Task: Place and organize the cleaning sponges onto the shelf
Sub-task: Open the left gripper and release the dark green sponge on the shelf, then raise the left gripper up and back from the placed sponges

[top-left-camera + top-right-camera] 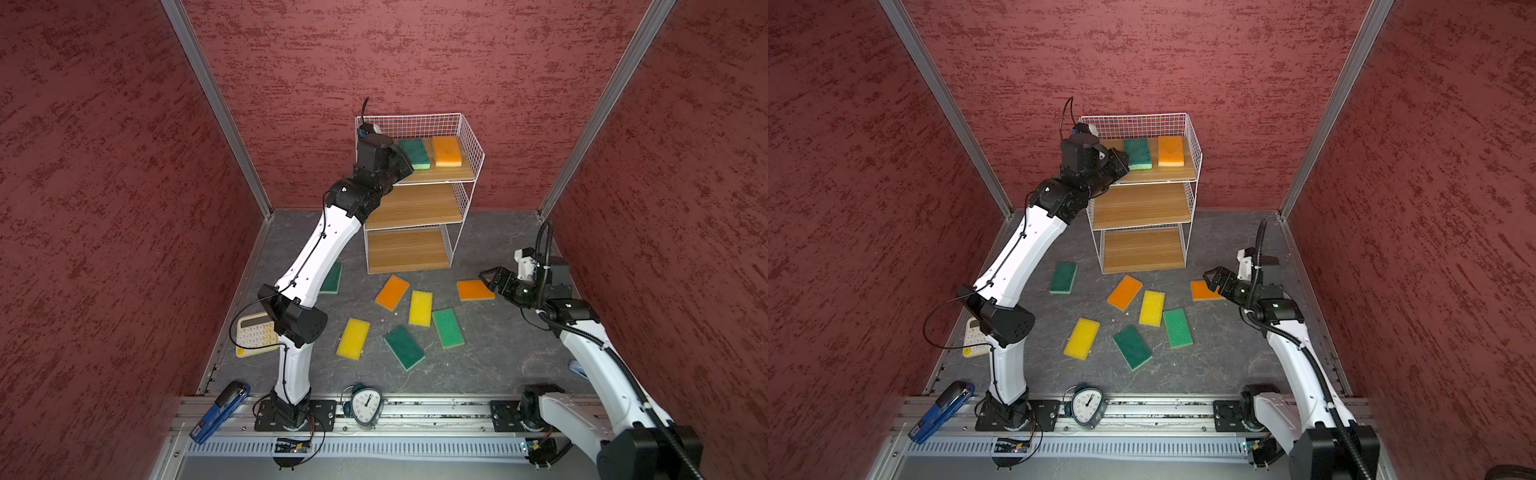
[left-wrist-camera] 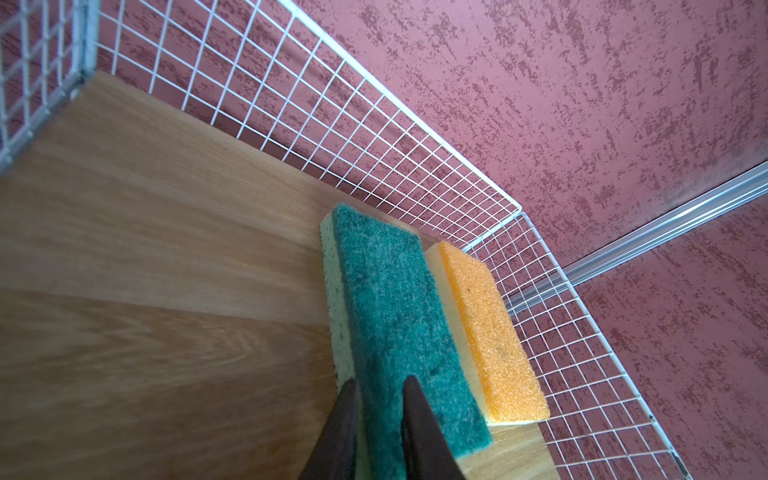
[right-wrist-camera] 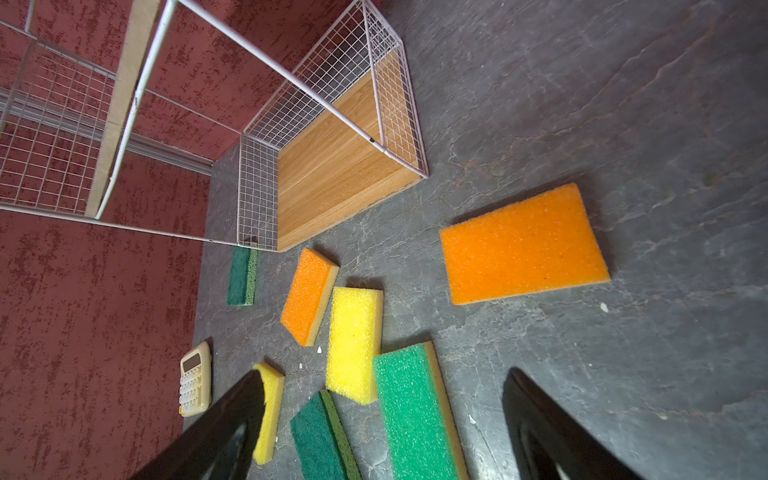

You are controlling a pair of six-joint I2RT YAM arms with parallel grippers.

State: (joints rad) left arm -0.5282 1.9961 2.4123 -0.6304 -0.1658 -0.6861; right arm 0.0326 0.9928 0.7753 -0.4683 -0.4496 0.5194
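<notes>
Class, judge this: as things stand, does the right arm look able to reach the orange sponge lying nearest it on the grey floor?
Likely yes. The right gripper hangs open close to that orange sponge, which lies flat with bare floor around it; nothing stands between them.

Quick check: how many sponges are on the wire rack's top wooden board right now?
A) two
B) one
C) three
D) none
A: a dark green rectangular foam sponge and an orange rectangular foam sponge lie side by side on the top wooden board of the white wire-grid shelf.
</notes>
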